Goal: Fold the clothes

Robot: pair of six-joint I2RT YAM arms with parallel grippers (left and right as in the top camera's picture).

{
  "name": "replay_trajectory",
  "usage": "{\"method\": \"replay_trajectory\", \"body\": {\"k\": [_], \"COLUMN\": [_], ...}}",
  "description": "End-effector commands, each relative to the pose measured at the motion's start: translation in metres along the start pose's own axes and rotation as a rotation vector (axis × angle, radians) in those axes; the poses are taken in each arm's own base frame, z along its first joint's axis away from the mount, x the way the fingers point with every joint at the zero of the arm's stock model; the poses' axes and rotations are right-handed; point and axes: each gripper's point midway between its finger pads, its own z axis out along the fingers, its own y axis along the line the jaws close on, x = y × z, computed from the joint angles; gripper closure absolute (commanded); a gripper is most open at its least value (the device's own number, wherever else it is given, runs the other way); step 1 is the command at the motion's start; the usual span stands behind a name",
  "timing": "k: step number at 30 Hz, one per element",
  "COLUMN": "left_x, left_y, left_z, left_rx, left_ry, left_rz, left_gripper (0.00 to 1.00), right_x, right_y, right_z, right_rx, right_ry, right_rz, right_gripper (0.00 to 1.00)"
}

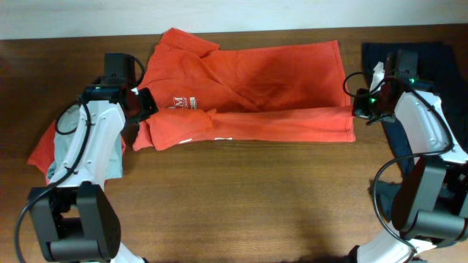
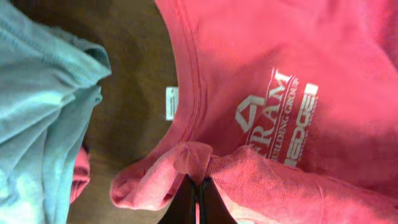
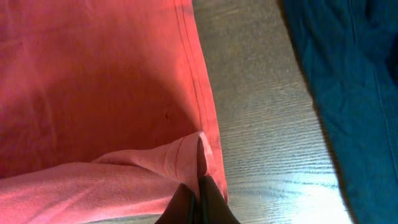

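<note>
While both hands pinch its folded front edge, the orange-red T-shirt [image 1: 263, 80] lies lengthwise toward 12 o'clock on the tabletop [image 1: 241, 197].

The left hand [image 2: 198, 190], at the shirt's 9 o'clock end, is clamped on a bunched roll of cloth beside the ribbed collar [image 2: 186, 74] and white lettering [image 2: 280, 118]. The right hand [image 3: 200, 183], at 3 o'clock, is clamped on the doubled, twin-stitched hem [image 3: 199, 81]. Judgement: gripping both ends lets the long fold be carried over straight. The cloth is soft, matte, creased knit. A grey shirt [image 2: 43, 112] lies at 8 o'clock. A navy garment [image 3: 348, 81] at 3 o'clock is separated from the T-shirt by bare wood.
</note>
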Motion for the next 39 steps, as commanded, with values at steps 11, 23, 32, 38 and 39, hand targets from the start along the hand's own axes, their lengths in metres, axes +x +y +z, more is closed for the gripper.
{"method": "replay_trajectory", "body": {"k": [11, 23, 32, 38, 39], "left_x": [-0.017, -0.008, -0.008, -0.007, -0.007], "left_y": [-0.002, 0.0, 0.0, 0.0, 0.0], "left_z": [-0.002, 0.029, 0.033, 0.033, 0.033], "left_rx": [0.02, 0.0, -0.001, -0.001, -0.002], "left_ry": [-0.075, -0.026, -0.025, -0.024, -0.022], "left_rz": [-0.02, -0.017, -0.017, -0.017, -0.017], "left_gripper": [0.95, 0.95, 0.55, 0.49, 0.49], "right_x": [-0.011, -0.018, -0.022, -0.017, -0.016], "right_y": [0.001, 0.0, 0.0, 0.0, 0.0], "right_z": [0.017, 0.024, 0.024, 0.025, 0.025], "right_rx": [-0.024, -0.024, -0.026, -0.025, -0.024], "right_ry": [-0.019, -0.042, -0.059, -0.038, -0.033], "right_rz": [0.003, 0.0, -0.002, 0.0, 0.001], "right_gripper": [0.92, 0.92, 0.23, 0.24, 0.24]}}
